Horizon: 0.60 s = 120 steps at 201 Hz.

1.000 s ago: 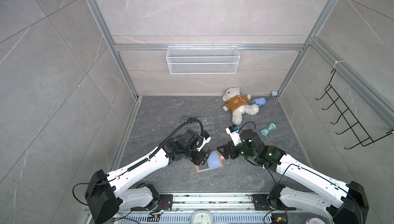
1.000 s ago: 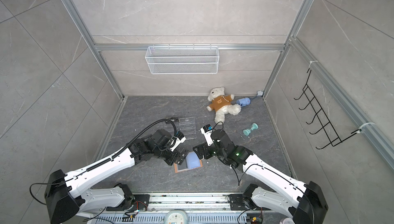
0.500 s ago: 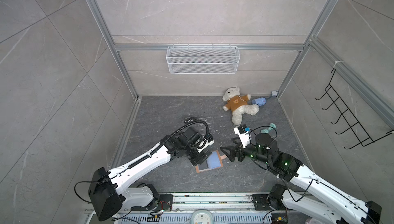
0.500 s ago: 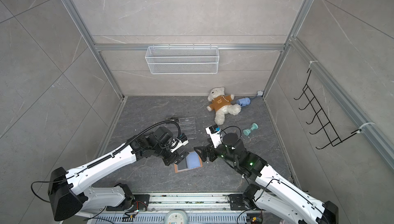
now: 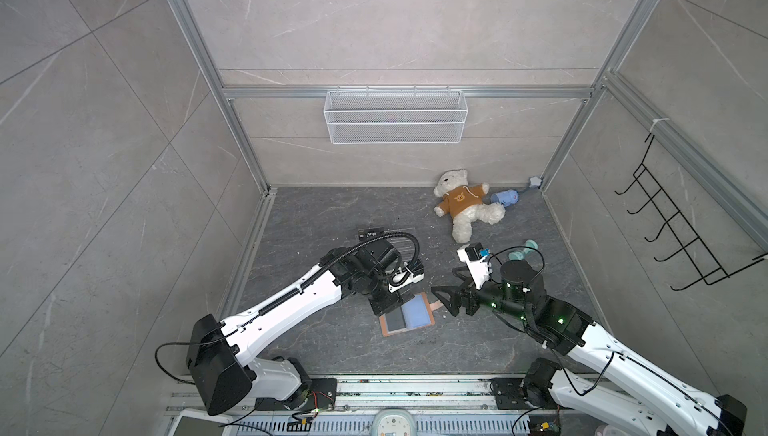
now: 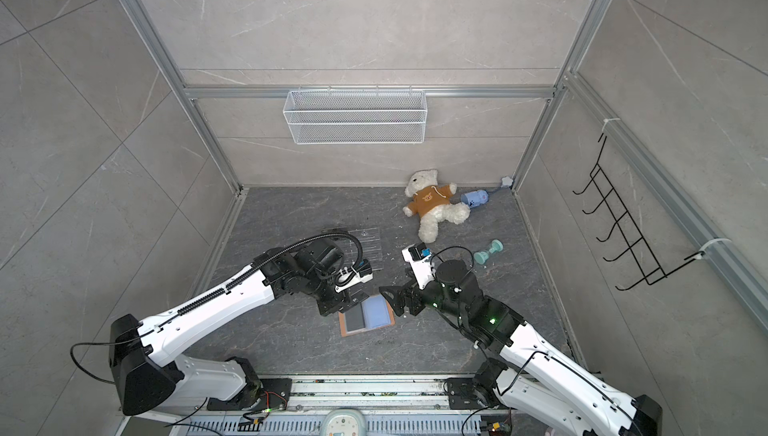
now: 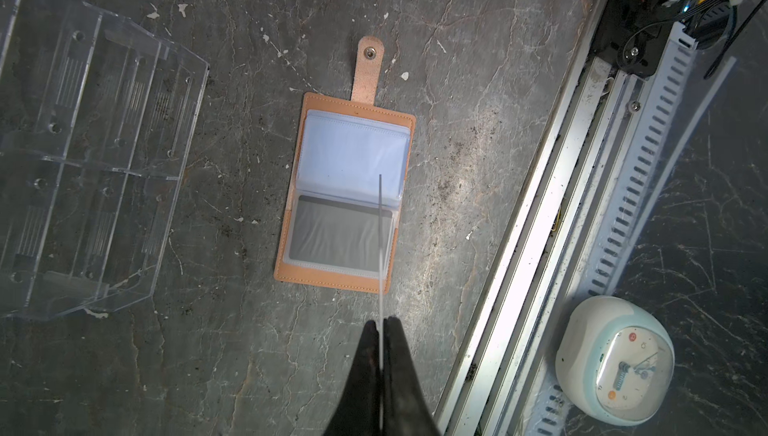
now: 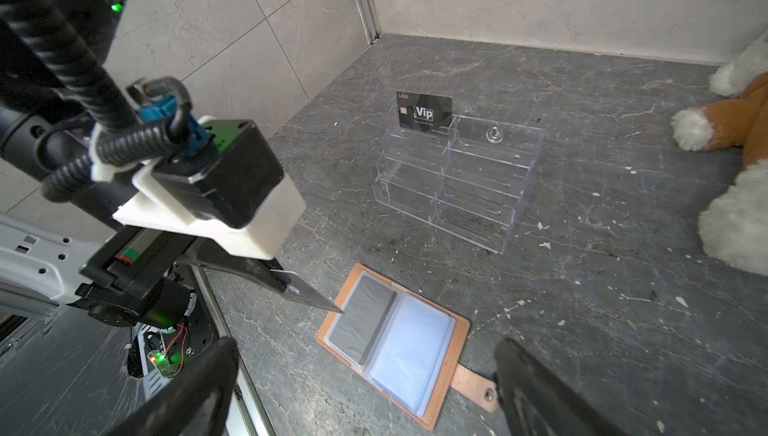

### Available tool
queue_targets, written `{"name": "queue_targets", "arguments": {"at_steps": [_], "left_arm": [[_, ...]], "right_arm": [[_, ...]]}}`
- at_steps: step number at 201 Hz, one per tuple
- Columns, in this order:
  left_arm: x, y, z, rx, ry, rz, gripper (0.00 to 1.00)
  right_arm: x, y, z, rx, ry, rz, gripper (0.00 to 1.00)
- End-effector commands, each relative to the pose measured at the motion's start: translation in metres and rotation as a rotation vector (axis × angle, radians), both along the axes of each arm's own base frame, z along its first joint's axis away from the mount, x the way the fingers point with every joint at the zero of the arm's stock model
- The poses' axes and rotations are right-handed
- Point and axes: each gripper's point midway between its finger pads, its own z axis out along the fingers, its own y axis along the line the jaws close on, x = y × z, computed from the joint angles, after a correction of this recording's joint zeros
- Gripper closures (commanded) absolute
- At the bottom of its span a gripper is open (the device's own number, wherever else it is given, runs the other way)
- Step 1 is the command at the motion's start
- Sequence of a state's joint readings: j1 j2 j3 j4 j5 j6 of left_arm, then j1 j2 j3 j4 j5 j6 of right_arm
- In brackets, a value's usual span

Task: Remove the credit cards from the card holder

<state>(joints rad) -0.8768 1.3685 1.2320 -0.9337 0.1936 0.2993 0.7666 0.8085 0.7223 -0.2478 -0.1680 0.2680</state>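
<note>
Credit cards [image 8: 424, 112]: three — left end effector [image 7: 380, 325], card holder [image 7: 332, 279], rack [image 8: 490, 172]; one each.

White "Vip" and a small gold "LOGO" can be read on the black credit card [image 8: 424, 112] standing in the far-left top tier of the clear acrylic rack [image 8: 478, 189]; its smaller print is illegible.

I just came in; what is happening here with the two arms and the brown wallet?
The left end effector is shut on one credit card, over the open card holder on the floor. Another card sits inside it; a third card stands in the clear rack. The right end effector is open near the strap, holding nothing.
</note>
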Motion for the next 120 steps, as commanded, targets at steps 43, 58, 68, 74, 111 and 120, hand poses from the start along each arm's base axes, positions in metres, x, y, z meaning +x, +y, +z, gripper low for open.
{"name": "queue_targets", "arguments": {"at_steps": [43, 58, 68, 74, 111, 120], "left_arm": [[0.010, 0.005, 0.003, 0.090, -0.060, -0.076, 1.00], [0.015, 0.006, 0.004, 0.110, -0.084, -0.084, 1.00], [0.018, 0.006, 0.004, 0.124, -0.095, -0.089, 1.00], [0.020, 0.006, 0.004, 0.134, -0.101, -0.094, 1.00], [0.038, 0.008, 0.009, 0.207, -0.177, -0.137, 1.00], [0.043, 0.007, 0.011, 0.222, -0.196, -0.153, 1.00]], "right_arm": [[-0.003, -0.002, -0.002, -0.016, -0.002, 0.005, 0.02], [-0.003, -0.003, -0.001, -0.014, -0.006, 0.000, 0.02], [-0.002, -0.003, 0.001, -0.010, -0.011, -0.004, 0.01], [-0.002, -0.004, 0.002, -0.008, -0.014, -0.005, 0.01], [0.000, -0.005, 0.009, 0.003, -0.034, -0.020, 0.00], [0.000, -0.006, 0.010, 0.003, -0.037, -0.025, 0.00]]}}
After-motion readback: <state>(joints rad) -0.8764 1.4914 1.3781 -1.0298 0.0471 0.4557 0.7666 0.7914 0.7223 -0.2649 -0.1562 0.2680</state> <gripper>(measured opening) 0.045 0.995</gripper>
